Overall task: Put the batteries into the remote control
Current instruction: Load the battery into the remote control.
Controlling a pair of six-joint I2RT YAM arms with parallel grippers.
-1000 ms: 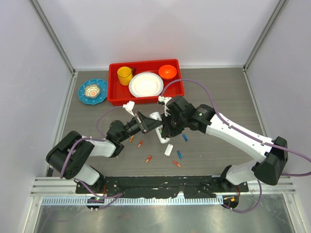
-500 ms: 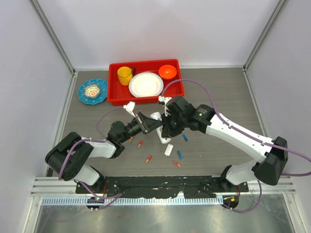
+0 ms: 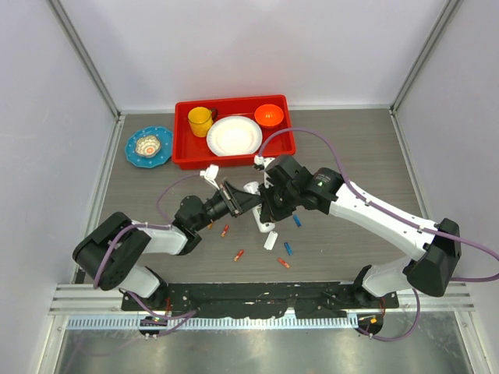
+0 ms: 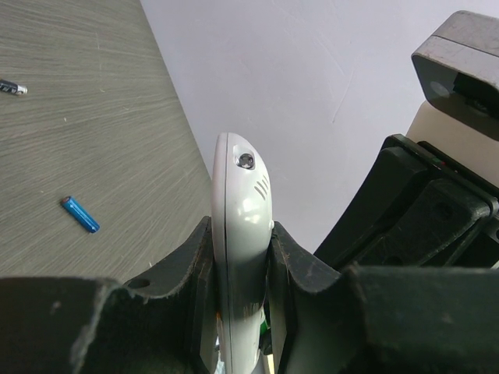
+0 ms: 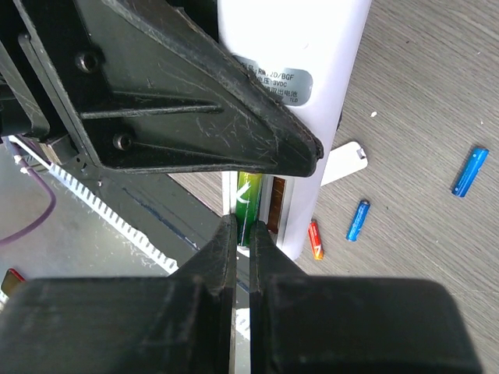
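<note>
The left gripper clamps the remote steady so the right gripper, pinching a green battery between its fingertips, can slot it in.

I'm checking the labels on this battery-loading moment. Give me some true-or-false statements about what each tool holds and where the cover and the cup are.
1. The left tool is shut on the remote control. True.
2. The right tool is open and empty. False: it pinches a green battery at the remote's back.
3. The white cover lies on the table. True.
4. The yellow cup lies on the table. False: it stands in the red tray.
</note>
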